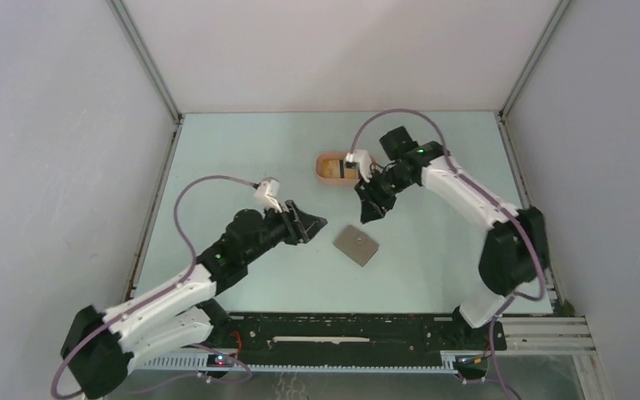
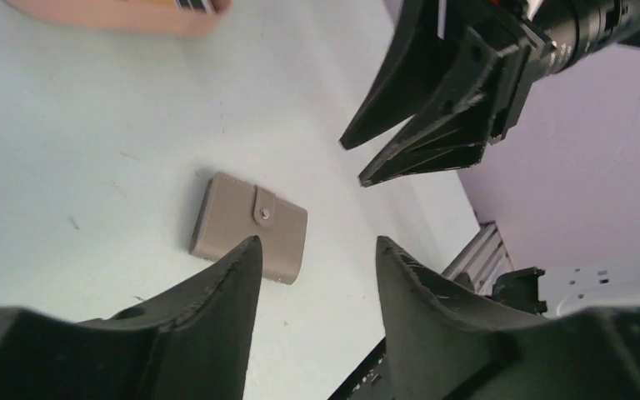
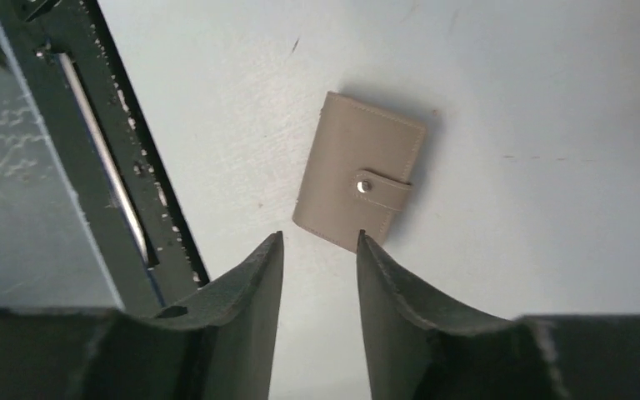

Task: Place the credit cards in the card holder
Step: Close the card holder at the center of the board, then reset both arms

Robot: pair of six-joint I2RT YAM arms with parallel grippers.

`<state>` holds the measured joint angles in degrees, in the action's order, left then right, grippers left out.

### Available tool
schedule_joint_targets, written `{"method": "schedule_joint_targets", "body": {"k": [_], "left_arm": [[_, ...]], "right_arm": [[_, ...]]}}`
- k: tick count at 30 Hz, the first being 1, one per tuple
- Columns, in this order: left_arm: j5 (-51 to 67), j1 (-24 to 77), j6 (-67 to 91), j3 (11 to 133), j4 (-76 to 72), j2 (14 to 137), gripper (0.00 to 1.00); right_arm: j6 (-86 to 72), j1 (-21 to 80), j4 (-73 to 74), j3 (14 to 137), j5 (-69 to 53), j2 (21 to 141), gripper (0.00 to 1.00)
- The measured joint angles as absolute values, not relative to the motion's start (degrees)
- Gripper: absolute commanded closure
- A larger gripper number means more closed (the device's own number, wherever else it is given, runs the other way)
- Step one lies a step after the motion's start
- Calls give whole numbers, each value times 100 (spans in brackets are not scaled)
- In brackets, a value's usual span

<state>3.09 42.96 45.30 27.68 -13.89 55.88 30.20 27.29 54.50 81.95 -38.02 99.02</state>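
The grey card holder [image 1: 357,245] lies snapped shut on the table [image 1: 242,158], between my left gripper [image 1: 315,229] and right gripper [image 1: 373,215], both with fingers apart and empty. Beyond, the credit cards [image 1: 337,170] sit in the pink tray [image 1: 320,167].

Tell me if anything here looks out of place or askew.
Only the wallet: it lies snapped shut and skewed to the edges of the table, with the left gripper and right gripper open and empty nearby. Nothing looks spilled or damaged.
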Motion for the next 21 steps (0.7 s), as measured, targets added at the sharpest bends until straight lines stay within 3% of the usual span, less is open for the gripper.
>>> {"method": "schedule_joint_targets", "body": {"k": [4,7,16,21], "left_arm": [[-163,4296,3879,2790,-502,4241,6],[-462,4296,3470,2912,207,3524,0],[-1111,4265,2615,4399,1942,2998,0],[-1341,4191,2274,5118,2523,3061,0]], "right_arm": [[3087,2687,5168,8044,-3334,8868,27],[3085,2580,4960,7944,-2956,8136,2],[1984,1026,4233,7846,-2956,6342,0],[1441,941,3918,7723,-2877,5452,0]]}}
